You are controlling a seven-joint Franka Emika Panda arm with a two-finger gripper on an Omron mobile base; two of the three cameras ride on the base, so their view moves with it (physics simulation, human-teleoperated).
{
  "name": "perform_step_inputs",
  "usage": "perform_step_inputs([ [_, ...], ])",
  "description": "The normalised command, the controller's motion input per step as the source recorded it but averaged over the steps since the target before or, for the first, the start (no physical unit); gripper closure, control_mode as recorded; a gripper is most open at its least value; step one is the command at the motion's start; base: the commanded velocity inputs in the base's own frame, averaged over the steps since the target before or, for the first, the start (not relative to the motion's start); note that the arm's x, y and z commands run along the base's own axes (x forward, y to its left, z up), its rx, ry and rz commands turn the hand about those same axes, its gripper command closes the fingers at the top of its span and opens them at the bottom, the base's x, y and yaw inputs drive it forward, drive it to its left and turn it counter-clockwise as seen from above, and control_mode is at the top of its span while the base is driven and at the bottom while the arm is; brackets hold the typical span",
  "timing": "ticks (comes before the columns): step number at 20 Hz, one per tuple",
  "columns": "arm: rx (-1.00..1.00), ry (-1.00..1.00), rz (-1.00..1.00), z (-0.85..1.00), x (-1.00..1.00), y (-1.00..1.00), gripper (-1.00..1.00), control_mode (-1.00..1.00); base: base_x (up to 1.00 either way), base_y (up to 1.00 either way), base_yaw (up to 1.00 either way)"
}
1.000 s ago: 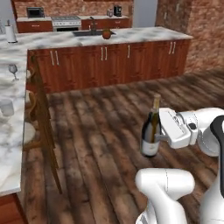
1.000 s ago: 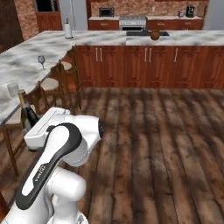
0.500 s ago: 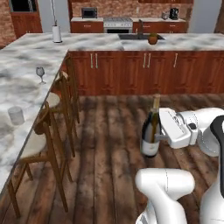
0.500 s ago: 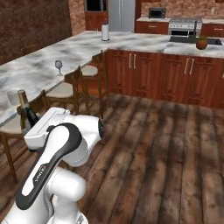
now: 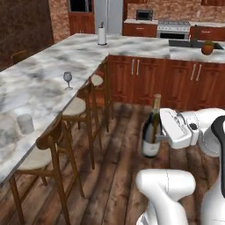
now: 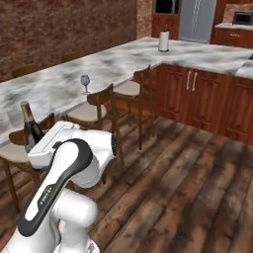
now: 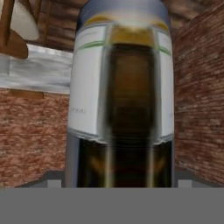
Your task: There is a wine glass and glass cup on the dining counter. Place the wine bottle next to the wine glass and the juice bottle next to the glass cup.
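Observation:
My gripper [image 5: 161, 134] is shut on the wine bottle [image 5: 152, 131], a dark slim bottle with a tan foil neck and pale label, held upright above the wooden floor. Its label and dark glass loom close in the hand view as the wine bottle [image 7: 122, 96]. From the right base view the wine bottle [image 6: 30, 130] stands just beyond my white hand. To the left, the wine glass [image 5: 67, 79] and the glass cup [image 5: 26, 124] stand apart on the marble dining counter [image 5: 39, 90]. The wine glass [image 6: 85, 82] also shows on the dining counter [image 6: 54, 86]. The juice bottle is out of view.
Wooden chairs [image 5: 75, 108] [image 5: 41, 154] line the counter's near edge, between me and the marble. A paper towel roll [image 5: 102, 35] stands at the far corner. Wooden cabinets [image 5: 176, 83] run along the back right, with a round brown object [image 5: 207, 47] on their top.
The whole picture has swung: the base has turned left, bringing the counter with glass and cup closer and more central. The wine bottle stays in my gripper as before.

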Motion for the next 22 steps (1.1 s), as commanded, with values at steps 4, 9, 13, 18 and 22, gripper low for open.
perform_step_inputs([
  [4,0.00,0.00,0.00,0.00,0.00,0.00,1.00,1.00,0.61,-0.65,0.49],
  [9,0.00,0.00,0.00,0.00,0.00,0.00,1.00,1.00,0.33,-0.74,0.48],
  [13,0.00,0.00,0.00,0.00,0.00,0.00,1.00,1.00,0.17,-0.67,0.48],
  [18,0.00,0.00,0.00,0.00,0.00,0.00,1.00,1.00,0.11,-0.64,0.46],
  [22,0.00,0.00,0.00,0.00,0.00,0.00,1.00,1.00,0.05,-0.56,0.41],
])
